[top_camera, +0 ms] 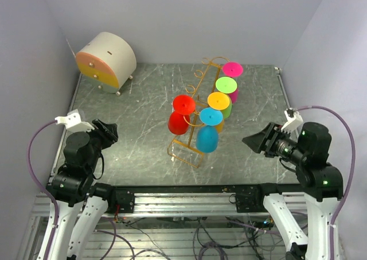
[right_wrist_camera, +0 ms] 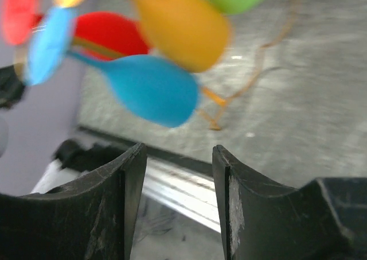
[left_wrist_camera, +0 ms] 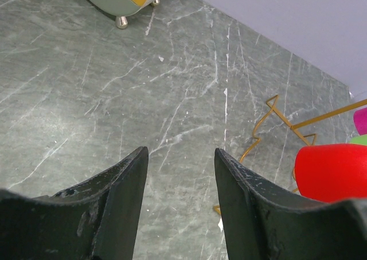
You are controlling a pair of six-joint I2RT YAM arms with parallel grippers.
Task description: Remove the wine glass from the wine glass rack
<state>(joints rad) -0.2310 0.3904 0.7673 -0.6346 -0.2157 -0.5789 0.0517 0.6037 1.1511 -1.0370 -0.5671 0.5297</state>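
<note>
Nothing off yet: wine glasses (top_camera: 207, 138) seemingly all hang on the wine glass rack (top_camera: 186, 152).
My left gripper (top_camera: 109, 131) and right gripper (top_camera: 252, 140) both gape, empty.

A small cream half-round drawer chest (top_camera: 106, 61) with orange and yellow fronts stands on ball feet. Under it spreads a grey, white-veined marble-look tabletop (top_camera: 143, 93). Just behind it rise plain pale lavender walls (top_camera: 172, 19), evenly lit.
</note>
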